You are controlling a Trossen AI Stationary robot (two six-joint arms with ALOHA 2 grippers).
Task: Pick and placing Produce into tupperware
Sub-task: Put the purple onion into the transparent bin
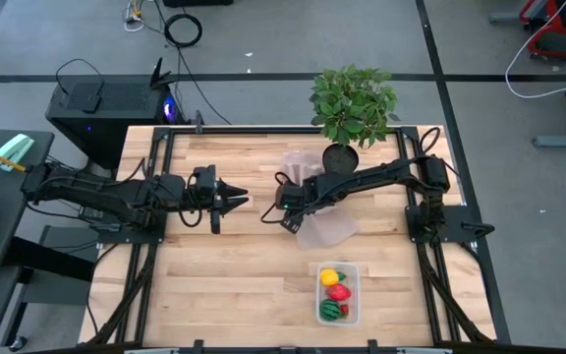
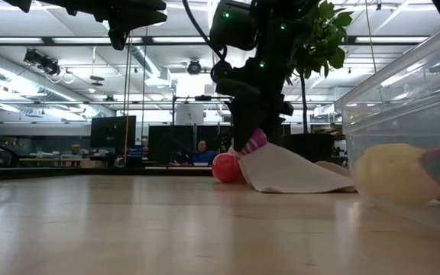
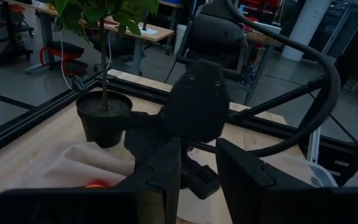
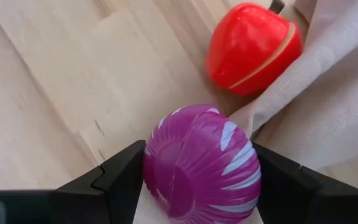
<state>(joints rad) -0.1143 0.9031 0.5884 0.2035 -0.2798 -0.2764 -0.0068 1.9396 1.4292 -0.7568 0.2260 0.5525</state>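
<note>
red produce (image 2: 226, 168), beige cloth (image 2: 292, 172), tupperware (image 2: 403, 99)

Our right gripper (image 1: 285, 208) reaches low at mid-table, its fingers (image 4: 120, 177) clamped around a load. Our left gripper (image 1: 236, 200) hovers raised, facing it, fingers slightly apart.

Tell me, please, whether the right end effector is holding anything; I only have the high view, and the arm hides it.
Observer: Yes. The right wrist view shows the right end effector shut on a purple vegetable.
Operator: Is anything else left by the cloth?
Observer: A red fruit lies on the table, against the edge of the cloth.
Operator: Is the purple one off the table?
Observer: In the low view it sits higher than the red fruit, just over the cloth; I cannot tell whether it touches the cloth.
</note>
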